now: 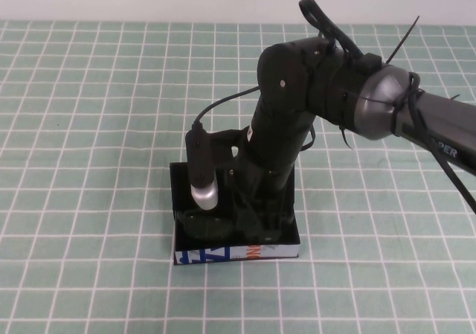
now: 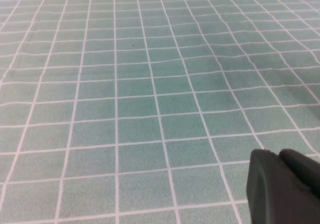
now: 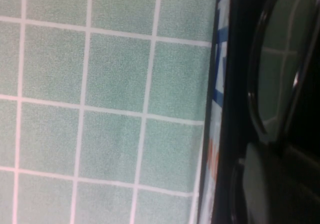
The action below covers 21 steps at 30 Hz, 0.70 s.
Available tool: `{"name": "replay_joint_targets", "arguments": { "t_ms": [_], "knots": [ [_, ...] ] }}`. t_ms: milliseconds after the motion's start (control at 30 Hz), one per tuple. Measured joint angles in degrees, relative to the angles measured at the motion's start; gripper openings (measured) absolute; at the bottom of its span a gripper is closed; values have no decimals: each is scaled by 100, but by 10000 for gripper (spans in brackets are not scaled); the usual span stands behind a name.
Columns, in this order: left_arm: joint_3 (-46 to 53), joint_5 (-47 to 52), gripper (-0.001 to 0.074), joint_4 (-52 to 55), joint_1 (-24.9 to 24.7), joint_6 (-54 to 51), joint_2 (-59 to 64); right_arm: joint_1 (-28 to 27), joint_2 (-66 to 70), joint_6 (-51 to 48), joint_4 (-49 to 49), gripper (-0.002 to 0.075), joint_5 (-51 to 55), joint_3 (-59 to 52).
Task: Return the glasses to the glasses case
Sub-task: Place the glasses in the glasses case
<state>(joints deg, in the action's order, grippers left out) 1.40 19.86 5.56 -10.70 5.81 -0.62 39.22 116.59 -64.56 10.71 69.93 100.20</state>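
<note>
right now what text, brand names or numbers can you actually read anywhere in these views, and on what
"PER": white letters on the right arm's grey link, partly hidden by the black cable.
Blue and orange print on the white front side of the glasses case: too blurred to read.
Nothing readable on the glasses, the right gripper down in the case, or the left gripper over the checked cloth.

My right gripper (image 1: 256, 226) fills the glasses case (image 1: 236, 254) opening; the checked cloth (image 1: 89, 126) lies open towards every edge.
</note>
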Motion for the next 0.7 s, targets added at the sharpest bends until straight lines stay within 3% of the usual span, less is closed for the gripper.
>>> {"name": "replay_joint_targets", "arguments": {
  "t_ms": [233, 533, 700],
  "knots": [
    [0, 0, -2, 9, 0, 0, 0, 0, 9, 25, 0, 8, 0, 0],
    [0, 0, -2, 9, 0, 0, 0, 0, 9, 168, 3, 101, 0, 5],
    [0, 0, -2, 9, 0, 0, 0, 0, 9, 192, 59, 115, 0, 5]
  ]
}}
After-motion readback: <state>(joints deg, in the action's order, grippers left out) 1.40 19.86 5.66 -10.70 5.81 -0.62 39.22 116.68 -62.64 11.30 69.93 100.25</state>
